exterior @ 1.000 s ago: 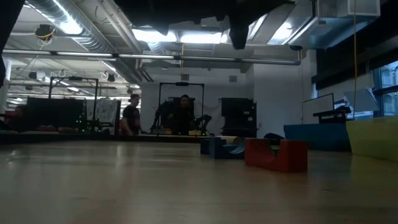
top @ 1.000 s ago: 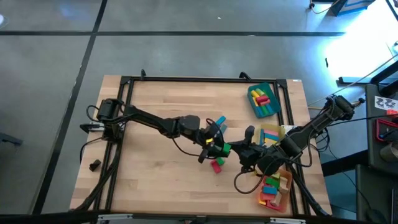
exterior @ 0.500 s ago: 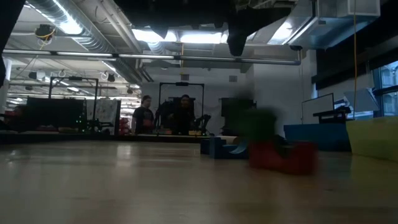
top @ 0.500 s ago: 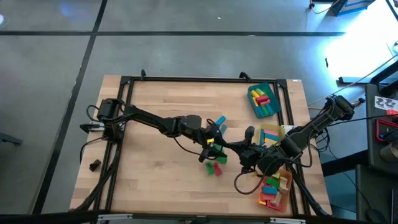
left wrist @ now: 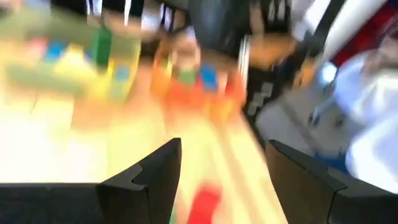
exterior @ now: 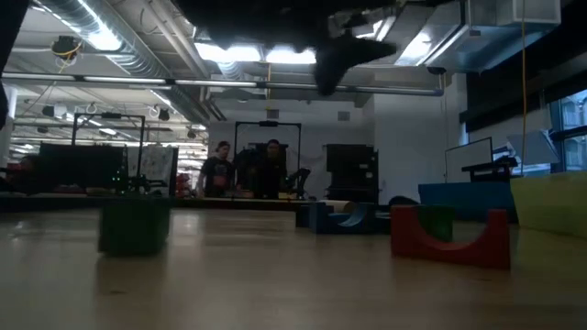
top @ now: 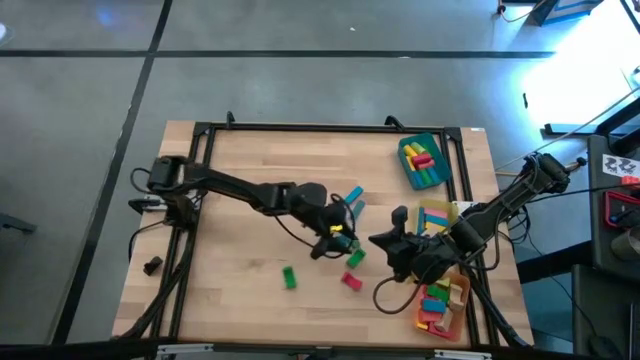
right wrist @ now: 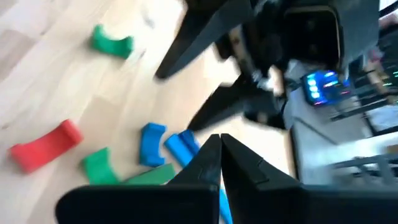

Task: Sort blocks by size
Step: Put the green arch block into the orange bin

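Observation:
My left gripper (top: pixel 335 228) hangs open and empty over the middle of the table; a red block (left wrist: pixel 205 202) shows between its fingers, below them. My right gripper (top: pixel 383 244) is shut and empty just to its right. Loose blocks lie flat on the table around them. They are a green block (top: pixel 289 277) toward the near left, a red arch (top: pixel 351 281), a green piece (top: pixel 355 257) and blue pieces (top: pixel 352 195). The right wrist view shows the red arch (right wrist: pixel 46 146), green pieces (right wrist: pixel 112 40) and blue pieces (right wrist: pixel 152 143). The low view shows the green block (exterior: pixel 135 225) and the red arch (exterior: pixel 449 240).
A teal tray (top: pixel 441 150) with several blocks stands at the far right. A yellow tray (top: pixel 462 209) and an orange tray (top: pixel 452 322) with blocks stand along the right edge. A small dark lump (top: pixel 152 265) lies beside the table's left edge. People stand in the room behind.
A green block that was up between the grippers has come down on the table toward the near left and now lies apart from them. The red arch has shifted a little toward the near edge. My left gripper has drawn back slightly toward the far left, and my right gripper has barely moved.

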Motion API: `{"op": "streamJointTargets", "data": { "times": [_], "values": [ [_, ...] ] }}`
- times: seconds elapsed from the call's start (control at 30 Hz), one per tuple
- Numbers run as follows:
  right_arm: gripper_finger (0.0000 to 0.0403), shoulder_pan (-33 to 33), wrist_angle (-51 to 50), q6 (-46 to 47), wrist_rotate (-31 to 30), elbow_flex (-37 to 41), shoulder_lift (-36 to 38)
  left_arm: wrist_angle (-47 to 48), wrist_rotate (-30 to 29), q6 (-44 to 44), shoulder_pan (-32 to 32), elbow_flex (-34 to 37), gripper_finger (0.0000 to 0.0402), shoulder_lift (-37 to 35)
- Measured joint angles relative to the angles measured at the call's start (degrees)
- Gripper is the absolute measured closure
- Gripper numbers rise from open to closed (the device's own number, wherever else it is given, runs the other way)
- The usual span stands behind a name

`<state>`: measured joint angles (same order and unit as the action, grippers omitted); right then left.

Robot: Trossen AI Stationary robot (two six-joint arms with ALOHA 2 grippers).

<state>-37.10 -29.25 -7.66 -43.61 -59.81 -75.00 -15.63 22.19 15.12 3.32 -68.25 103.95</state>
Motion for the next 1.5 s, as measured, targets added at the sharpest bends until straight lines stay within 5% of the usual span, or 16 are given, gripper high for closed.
{"op": "streamJointTargets", "data": {
  "times": [0.27,0.53,0.77,1.07,1.5],
  "values": [
    [0.0389,0.0,-5.0,5.8,7.7,0.0,0.0,38.2,-1.6,-15.8,2.5,0.0,0.0183,-7.0],
    [0.0388,0.1,-5.2,11.8,10.7,0.0,0.0,55.4,-9.1,-16.7,7.3,0.1,0.0183,-6.3],
    [0.0383,2.6,-5.2,18.1,14.3,0.0,0.0,56.8,-14.3,-8.9,10.5,0.0,0.0183,-6.1],
    [0.0304,6.4,-5.0,19.6,16.2,0.0,0.0,55.8,-17.3,-0.8,13.3,1.8,0.0183,-5.6],
    [0.0283,6.4,-4.9,19.6,16.3,0.0,0.0,47.7,-21.6,0.3,15.6,6.1,0.0183,-5.0]
  ]
}}
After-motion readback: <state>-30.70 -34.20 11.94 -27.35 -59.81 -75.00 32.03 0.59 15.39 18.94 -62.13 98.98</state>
